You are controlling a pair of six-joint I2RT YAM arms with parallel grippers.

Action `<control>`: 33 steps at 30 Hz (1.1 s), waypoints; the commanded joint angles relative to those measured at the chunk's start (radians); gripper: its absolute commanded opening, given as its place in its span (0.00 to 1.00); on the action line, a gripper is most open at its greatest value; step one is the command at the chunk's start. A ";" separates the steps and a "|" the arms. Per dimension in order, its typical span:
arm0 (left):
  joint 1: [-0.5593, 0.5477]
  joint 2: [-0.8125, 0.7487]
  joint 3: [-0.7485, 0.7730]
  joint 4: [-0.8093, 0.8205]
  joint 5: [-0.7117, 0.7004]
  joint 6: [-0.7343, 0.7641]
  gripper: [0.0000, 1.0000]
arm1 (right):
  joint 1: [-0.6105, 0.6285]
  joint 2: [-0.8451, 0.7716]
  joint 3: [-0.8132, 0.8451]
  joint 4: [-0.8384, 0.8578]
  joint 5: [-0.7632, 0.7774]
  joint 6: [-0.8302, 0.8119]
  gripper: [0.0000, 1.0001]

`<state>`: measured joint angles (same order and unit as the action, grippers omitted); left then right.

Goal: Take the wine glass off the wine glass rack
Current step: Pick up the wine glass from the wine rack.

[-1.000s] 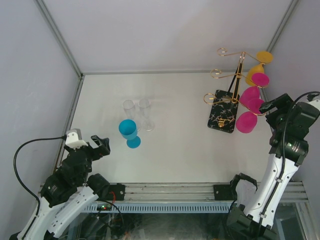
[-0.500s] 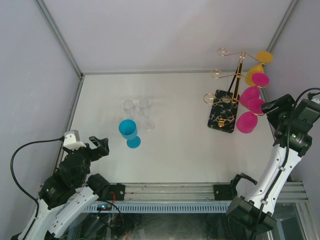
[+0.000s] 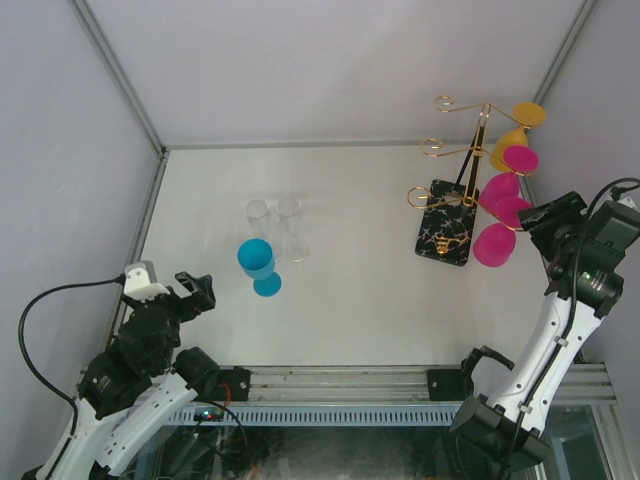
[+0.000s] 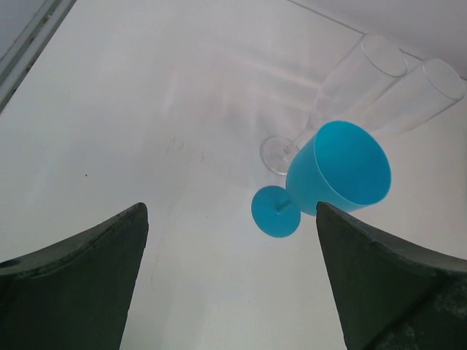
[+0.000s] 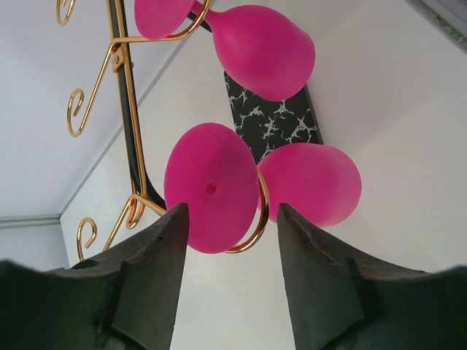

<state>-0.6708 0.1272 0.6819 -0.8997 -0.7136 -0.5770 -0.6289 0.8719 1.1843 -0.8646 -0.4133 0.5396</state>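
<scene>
Right gripper (image 5: 232, 211): dark matte fingers are held apart, level with the round foot of a pink wine glass (image 5: 211, 188). The foot's left edge is covered by the left finger, so contact cannot be judged.

The glass is hung upside down at the far right of the white matte table (image 3: 350, 300). Its stem is caught in a curled loop of the wine glass rack (image 5: 124, 87). The bowl is smooth, opaque and egg-shaped. Most of the stem is hidden behind the foot.

A second pink glass (image 5: 263, 51) is hung on the arm above, its foot cut off by the frame edge.

The rack is made of thin gold wire with branching arms, set on a black base (image 3: 447, 235) with pale marbled veining. A yellow glass (image 3: 510, 140) is hung at its far end.

Left gripper (image 4: 230, 211): fingers are spread wide over the near left of the table. Beyond them a blue goblet (image 4: 339, 171) is stood on its foot, with two clear flutes (image 4: 365, 73) just behind. One flute's foot is hidden by the goblet.
</scene>
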 commanded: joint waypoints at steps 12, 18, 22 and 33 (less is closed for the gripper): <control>0.007 0.040 0.007 0.007 -0.035 -0.020 1.00 | -0.031 0.054 0.005 0.070 -0.033 -0.026 0.42; 0.007 0.040 0.006 0.008 -0.038 -0.021 1.00 | -0.047 0.070 0.005 0.059 -0.031 -0.065 0.37; 0.007 0.043 0.005 0.010 -0.036 -0.020 1.00 | -0.054 0.082 0.005 0.053 -0.042 -0.088 0.33; 0.007 0.057 0.002 0.013 -0.030 -0.020 1.00 | -0.055 0.065 0.006 0.101 -0.077 -0.060 0.04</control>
<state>-0.6708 0.1715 0.6819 -0.9073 -0.7311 -0.5846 -0.6838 0.9512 1.1824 -0.8036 -0.4808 0.4797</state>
